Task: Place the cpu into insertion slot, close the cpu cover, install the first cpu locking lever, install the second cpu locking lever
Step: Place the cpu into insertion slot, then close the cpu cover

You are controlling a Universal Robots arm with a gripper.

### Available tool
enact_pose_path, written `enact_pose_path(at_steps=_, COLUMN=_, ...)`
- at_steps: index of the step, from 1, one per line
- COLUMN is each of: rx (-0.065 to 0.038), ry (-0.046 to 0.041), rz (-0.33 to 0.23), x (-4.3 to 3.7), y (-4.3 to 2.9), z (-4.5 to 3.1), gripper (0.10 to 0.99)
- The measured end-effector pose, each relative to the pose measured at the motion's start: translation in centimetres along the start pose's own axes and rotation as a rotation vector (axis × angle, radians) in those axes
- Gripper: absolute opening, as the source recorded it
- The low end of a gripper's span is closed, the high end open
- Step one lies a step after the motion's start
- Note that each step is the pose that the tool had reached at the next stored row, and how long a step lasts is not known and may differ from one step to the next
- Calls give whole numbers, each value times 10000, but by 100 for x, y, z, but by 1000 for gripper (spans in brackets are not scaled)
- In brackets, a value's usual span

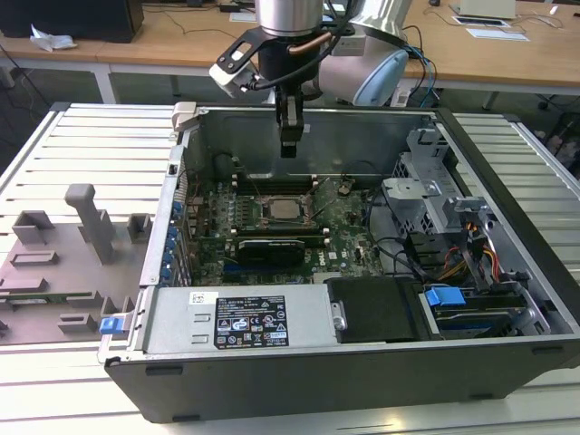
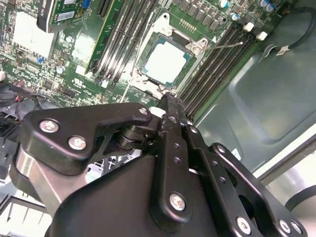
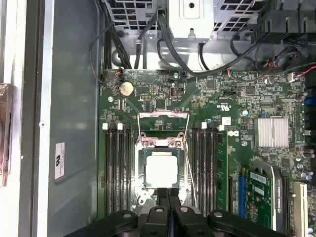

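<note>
The tool (image 3: pixel 168 193), closed and empty, hovers over the chip (image 3: pixel 161 170) seated in the socket (image 3: pixel 140 168), with the cover (image 3: pixel 163 115) open. Pressing the cover askew could probably shift the chip.

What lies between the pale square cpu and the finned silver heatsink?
A bank of long black memory slots separates the cpu from the heatsink, in the first wrist view.

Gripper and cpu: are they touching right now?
Apart. In the exterior view the gripper hangs above the cpu, which lies in the slot; the case wall shows in the gap between them.
</note>
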State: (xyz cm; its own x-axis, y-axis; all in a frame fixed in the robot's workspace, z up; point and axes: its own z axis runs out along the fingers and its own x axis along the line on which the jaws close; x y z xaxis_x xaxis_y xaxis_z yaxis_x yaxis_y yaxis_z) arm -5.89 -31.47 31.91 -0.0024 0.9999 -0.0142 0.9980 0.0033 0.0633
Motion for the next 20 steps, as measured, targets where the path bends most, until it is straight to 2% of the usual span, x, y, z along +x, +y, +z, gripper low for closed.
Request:
enact_pose_path(at_steps=10, rx=3, ry=-3, rz=-3, x=0, y=4, z=-4, gripper=106)
enact_pose_path(at_steps=11, rx=6, ry=-5, rz=1, x=0, y=29, z=-2, gripper=106)
enact_pose_path(at_steps=13, rx=35, ry=-2, rz=0, x=0, y=134, z=5, gripper=106)
enact_pose_path(at_steps=17, rx=76, ry=-3, rz=-1, x=-1, y=262, z=13, gripper=106)
enact_pose_path(at_steps=20, rx=149, ry=-9, rz=-1, x=-1, y=449, z=25, gripper=106)
